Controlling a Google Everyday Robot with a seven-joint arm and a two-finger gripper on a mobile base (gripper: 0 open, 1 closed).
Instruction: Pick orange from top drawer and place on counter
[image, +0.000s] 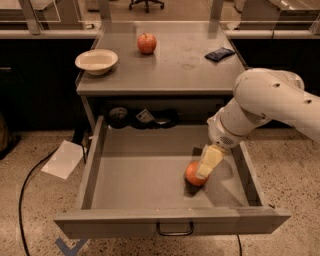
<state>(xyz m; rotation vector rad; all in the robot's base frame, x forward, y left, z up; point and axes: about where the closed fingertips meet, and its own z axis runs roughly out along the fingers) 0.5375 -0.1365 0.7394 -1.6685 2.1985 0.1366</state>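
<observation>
This looks like a robot test area in an office. A swivel chair's wheeled base stands at the back on a speckled terrazzo floor. A loose cable and a blue tape mark lie near a grey metal bench. A white robot arm holds its tool low inside the open top drawer, at the orange.
</observation>
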